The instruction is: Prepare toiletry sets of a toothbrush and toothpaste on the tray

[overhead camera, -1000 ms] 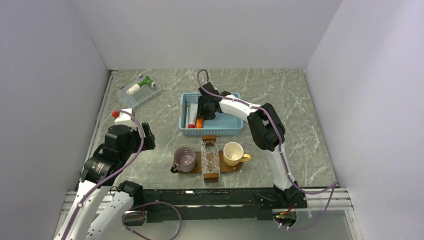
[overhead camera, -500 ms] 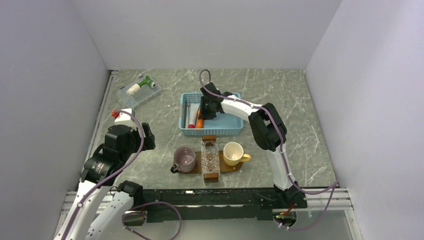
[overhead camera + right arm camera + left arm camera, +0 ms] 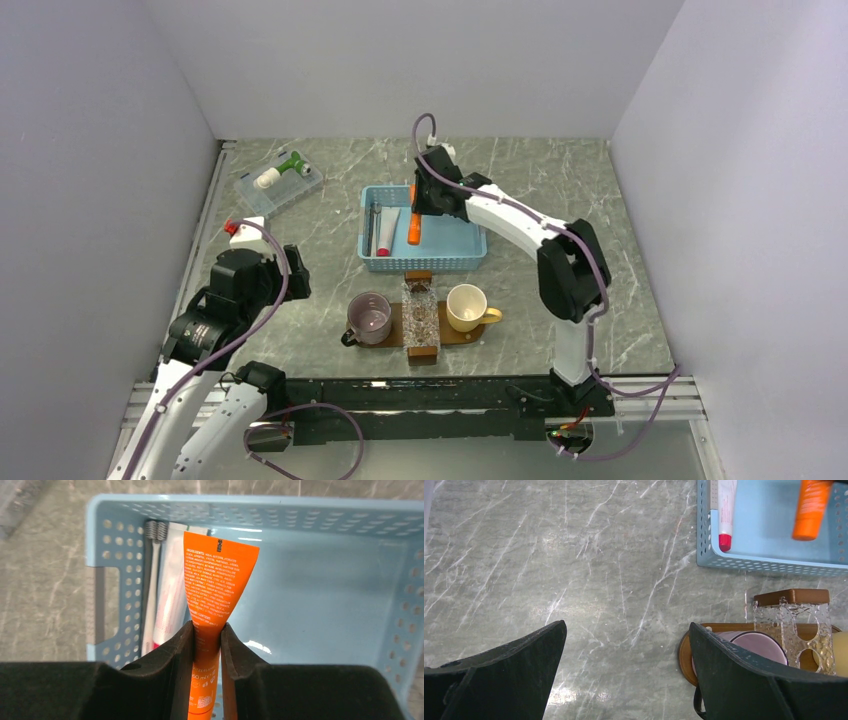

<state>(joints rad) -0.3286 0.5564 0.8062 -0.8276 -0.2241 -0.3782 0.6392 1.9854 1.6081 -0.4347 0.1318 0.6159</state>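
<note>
My right gripper (image 3: 206, 626) is shut on the toothpaste (image 3: 220, 575), an orange tube with its flat end pointing away from the wrist. Seen from above, the toothpaste (image 3: 413, 228) hangs over the light-blue basket (image 3: 424, 262), under my right gripper (image 3: 417, 205). The pale toothbrush (image 3: 151, 585) lies along the basket's left wall, beside a white tube with a red cap (image 3: 172, 590). The dark-brown tray (image 3: 456, 338) sits near the front, and its rim (image 3: 685, 655) shows in the left wrist view. My left gripper (image 3: 626, 625) hovers open over bare table, left of the tray.
On the tray stand a purple mug (image 3: 369, 318), a clear glass holder (image 3: 421, 320) and a yellow mug (image 3: 466, 306). A clear plastic box (image 3: 278, 180) holding a green and white item sits at the back left. Grey walls close in three sides.
My right gripper has closed on the orange tube and raised it from the basket floor, moving toward the back. The left arm has not moved.
</note>
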